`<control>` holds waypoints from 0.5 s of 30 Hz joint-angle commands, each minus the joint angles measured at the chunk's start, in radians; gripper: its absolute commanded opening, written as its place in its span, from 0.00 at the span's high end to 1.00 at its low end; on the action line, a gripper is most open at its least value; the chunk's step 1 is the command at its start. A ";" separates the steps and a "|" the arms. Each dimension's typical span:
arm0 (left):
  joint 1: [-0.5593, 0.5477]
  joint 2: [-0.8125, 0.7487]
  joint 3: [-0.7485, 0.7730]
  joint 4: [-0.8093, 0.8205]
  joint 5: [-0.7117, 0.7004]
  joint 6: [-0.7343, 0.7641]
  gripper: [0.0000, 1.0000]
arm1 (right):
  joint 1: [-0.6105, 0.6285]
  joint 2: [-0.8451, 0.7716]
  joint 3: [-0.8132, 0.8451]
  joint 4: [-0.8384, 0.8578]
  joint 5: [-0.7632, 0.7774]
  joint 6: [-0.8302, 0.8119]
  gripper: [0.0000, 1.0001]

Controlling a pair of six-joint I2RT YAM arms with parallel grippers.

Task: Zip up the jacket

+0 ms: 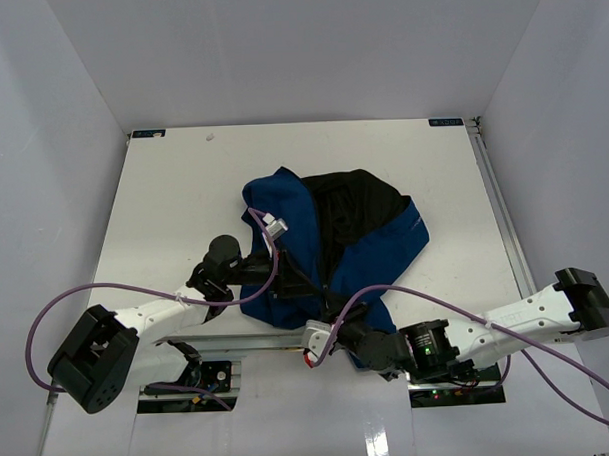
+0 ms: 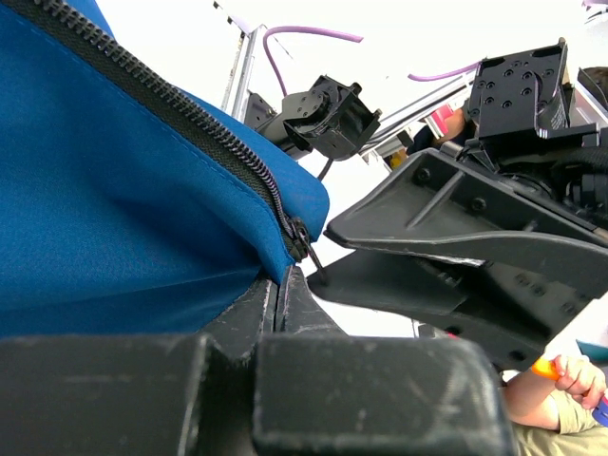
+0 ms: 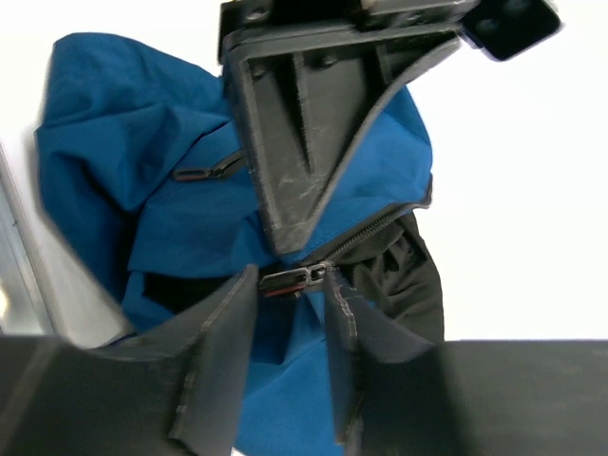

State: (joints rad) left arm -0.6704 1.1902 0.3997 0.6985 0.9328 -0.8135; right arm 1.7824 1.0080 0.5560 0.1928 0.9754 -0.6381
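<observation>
The royal-blue jacket lies crumpled mid-table with its black lining turned up. My left gripper is shut on the jacket's blue hem corner, just below the bottom end of the dark zipper. In the right wrist view its finger presses on the fabric above the zipper slider. My right gripper is open at the jacket's near edge. Its fingertips stand on either side of the zipper pull, a dark tab with a red stripe. The right gripper's fingers show in the left wrist view.
An aluminium rail runs along the near table edge under both arms. Purple cables loop beside each arm. White walls enclose the table on three sides. A person's hand shows beyond the table in the left wrist view.
</observation>
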 commanded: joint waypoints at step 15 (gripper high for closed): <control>0.000 -0.012 -0.016 0.063 0.043 -0.015 1.00 | -0.014 -0.035 -0.021 0.146 0.015 -0.022 0.84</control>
State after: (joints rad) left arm -0.6701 1.1900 0.3963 0.7238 0.9439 -0.8217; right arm 1.7785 0.9848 0.5404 0.2733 0.9928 -0.6691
